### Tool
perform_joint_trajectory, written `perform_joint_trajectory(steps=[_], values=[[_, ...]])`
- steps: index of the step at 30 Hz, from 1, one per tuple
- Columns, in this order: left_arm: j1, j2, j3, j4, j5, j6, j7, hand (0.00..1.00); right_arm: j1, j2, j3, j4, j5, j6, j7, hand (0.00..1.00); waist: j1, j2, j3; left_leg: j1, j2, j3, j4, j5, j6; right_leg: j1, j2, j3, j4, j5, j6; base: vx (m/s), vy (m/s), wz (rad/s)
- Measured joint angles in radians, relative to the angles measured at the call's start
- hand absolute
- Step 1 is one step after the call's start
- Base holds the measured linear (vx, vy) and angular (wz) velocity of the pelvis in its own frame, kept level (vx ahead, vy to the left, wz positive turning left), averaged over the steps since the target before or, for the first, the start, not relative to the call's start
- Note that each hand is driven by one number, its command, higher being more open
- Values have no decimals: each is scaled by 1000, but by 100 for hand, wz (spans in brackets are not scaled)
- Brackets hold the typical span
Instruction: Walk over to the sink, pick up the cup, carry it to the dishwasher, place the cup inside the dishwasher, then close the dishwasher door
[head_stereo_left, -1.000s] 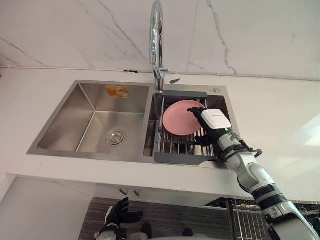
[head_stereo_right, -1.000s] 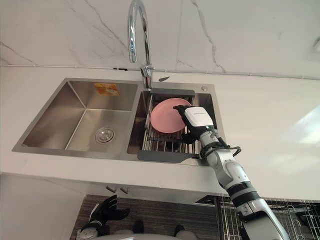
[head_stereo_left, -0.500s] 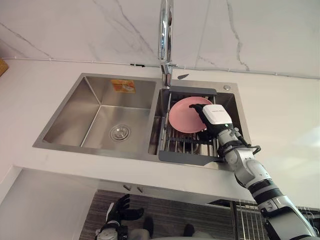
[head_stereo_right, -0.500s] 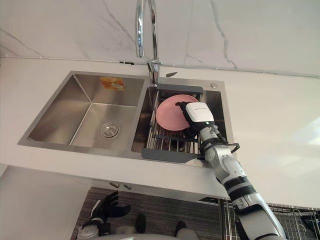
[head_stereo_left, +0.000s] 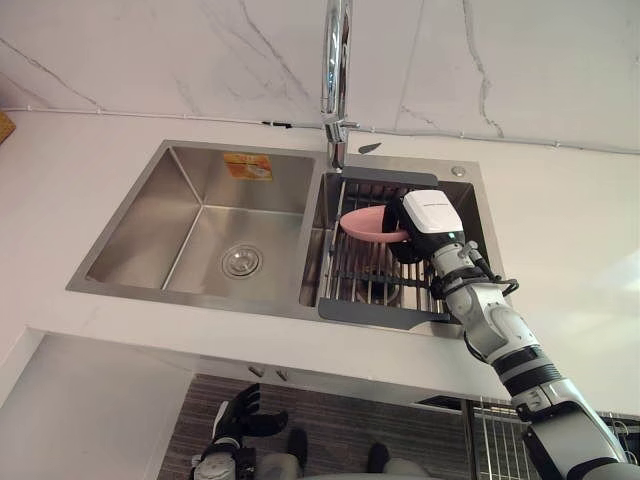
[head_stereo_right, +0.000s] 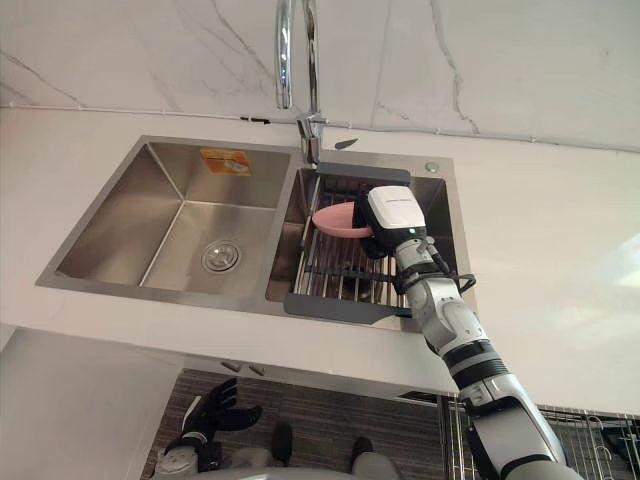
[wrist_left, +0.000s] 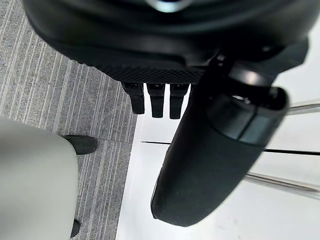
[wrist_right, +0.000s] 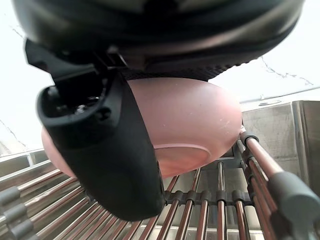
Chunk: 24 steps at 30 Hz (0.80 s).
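The dish here is a pink bowl (head_stereo_left: 362, 224), not a cup. It hangs just above the dark-framed metal drying rack (head_stereo_left: 368, 283) in the sink's right basin. My right hand (head_stereo_left: 430, 216) is shut on it. In the right wrist view the thumb (wrist_right: 112, 150) lies across the pink bowl's (wrist_right: 200, 117) underside, with the fingers hidden behind its rim. Over the rack's bars, the pink bowl (head_stereo_right: 337, 221) is tilted almost edge-on. My left hand (head_stereo_left: 240, 420) hangs open low by the floor, below the counter; its thumb (wrist_left: 215, 150) and straight fingers hold nothing.
The steel sink's left basin (head_stereo_left: 150, 225) has a drain (head_stereo_left: 240, 262) and an orange sticker. A tall chrome faucet (head_stereo_left: 337, 60) rises behind the rack. White counter (head_stereo_left: 560, 240) surrounds the sink. A wire rack (head_stereo_right: 590, 430) sits under the counter at the lower right.
My right hand has curled round the pink bowl and tipped it from leaning face-on to nearly edge-on, raised off the rack. The camera has shifted slightly. The left hand has stayed put.
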Motion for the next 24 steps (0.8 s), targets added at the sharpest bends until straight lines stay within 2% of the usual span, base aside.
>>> perform_joint_trajectory(steps=[6,14,17,18,24], values=[[0,-1,9,6,0,5,0,90,106,3,-26,-134,32,-4,10,30,-9,-1,0,11,1,8,0,-2,-3,4,-1,7,10,-2,3,-20,-7,-3],[0,-5,29,23,1,18,3,90,245,69,-125,-388,118,-24,-2,30,-28,-4,0,58,2,31,0,-6,-8,37,0,35,10,-2,3,-42,-13,-10],[0,-6,40,32,1,19,4,90,302,93,-148,-486,146,-48,-14,30,-36,-8,-2,76,3,39,0,-7,-7,51,1,46,10,-2,3,-70,-14,-11],[0,-7,43,37,1,19,5,90,323,103,-158,-517,157,-55,-15,30,-37,-10,-6,81,3,43,-2,-14,2,54,3,50,5,-3,0,-71,-13,-13],[-8,-2,48,65,2,19,6,90,407,163,-207,-652,185,-87,-21,30,-45,-23,-17,104,6,64,-21,-6,12,66,8,65,-14,-1,-5,-42,-12,-11]])
